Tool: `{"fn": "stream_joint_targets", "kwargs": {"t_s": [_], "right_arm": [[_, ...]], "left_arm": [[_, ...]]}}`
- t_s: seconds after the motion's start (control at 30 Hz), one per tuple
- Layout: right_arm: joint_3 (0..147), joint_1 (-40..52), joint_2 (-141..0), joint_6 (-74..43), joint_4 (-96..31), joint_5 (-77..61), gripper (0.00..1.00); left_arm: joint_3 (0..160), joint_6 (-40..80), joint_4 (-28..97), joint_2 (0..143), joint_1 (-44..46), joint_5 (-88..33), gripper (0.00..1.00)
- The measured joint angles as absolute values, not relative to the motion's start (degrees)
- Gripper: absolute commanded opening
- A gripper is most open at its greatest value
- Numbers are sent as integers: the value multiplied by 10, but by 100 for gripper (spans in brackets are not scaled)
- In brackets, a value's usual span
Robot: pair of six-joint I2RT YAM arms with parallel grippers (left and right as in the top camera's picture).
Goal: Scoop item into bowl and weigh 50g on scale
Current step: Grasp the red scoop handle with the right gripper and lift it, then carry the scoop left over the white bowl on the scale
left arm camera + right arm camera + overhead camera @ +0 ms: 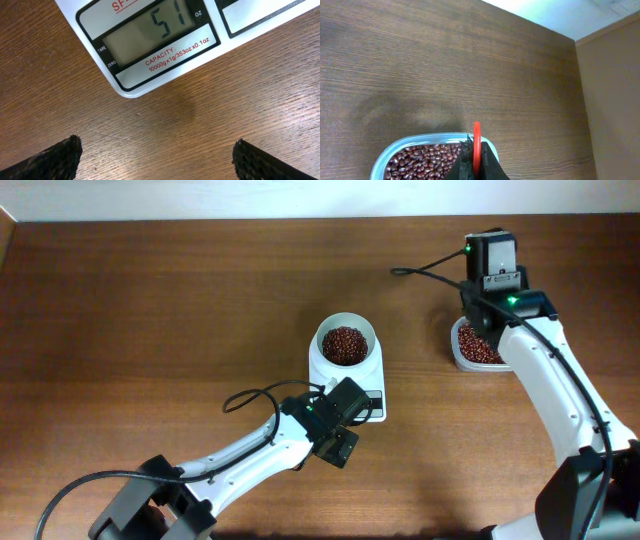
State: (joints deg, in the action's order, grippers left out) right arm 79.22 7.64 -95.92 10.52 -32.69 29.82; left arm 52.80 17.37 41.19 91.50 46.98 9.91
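Two arms: both reach over the brown wooden surface (150, 310), the left arm (250, 450) from the lower left of the view, the right arm (550, 370) from the lower right.
Overhead, bowl (345, 318): white and round, it stands on the scale (377, 385), near the middle of the surface.
Overhead, beans (345, 345): a dark red-brown heap lies in the bowl; more lie in a clear tub (457, 352) at the far right, well apart from the scale.
Overhead, left arm end: just beside the front of the scale, covering part of it.
Overhead, right arm end: over the tub.
Left wrist, left gripper (155, 155): wide open, fingers far apart, bare wood between them.
Left wrist, scale: its front corner lies just ahead; the display (150, 32) shows 51.
Right wrist, right gripper (476, 159): closed narrow on a thin red piece (477, 142), seen edge-on; what it is I cannot tell.
Right wrist, tub: directly under the gripper, beans inside, wood beyond it.
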Motion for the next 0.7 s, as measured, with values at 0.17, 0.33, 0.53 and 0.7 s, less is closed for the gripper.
{"fn": "stream_joint_targets", "kwargs": {"t_s": [0.17, 0.33, 0.53, 0.7], "right_arm": [[792, 52, -959, 76, -331, 220, 4], [865, 24, -959, 74, -415, 72, 4], [878, 96, -961, 72, -364, -227, 4], [878, 194, -1011, 78, -308, -241, 4]], "left_arm": [[531, 164, 425, 915, 470, 99, 99], [563, 126, 427, 915, 470, 73, 99], [565, 115, 454, 915, 470, 69, 99], [565, 115, 476, 915, 470, 69, 99]]}}
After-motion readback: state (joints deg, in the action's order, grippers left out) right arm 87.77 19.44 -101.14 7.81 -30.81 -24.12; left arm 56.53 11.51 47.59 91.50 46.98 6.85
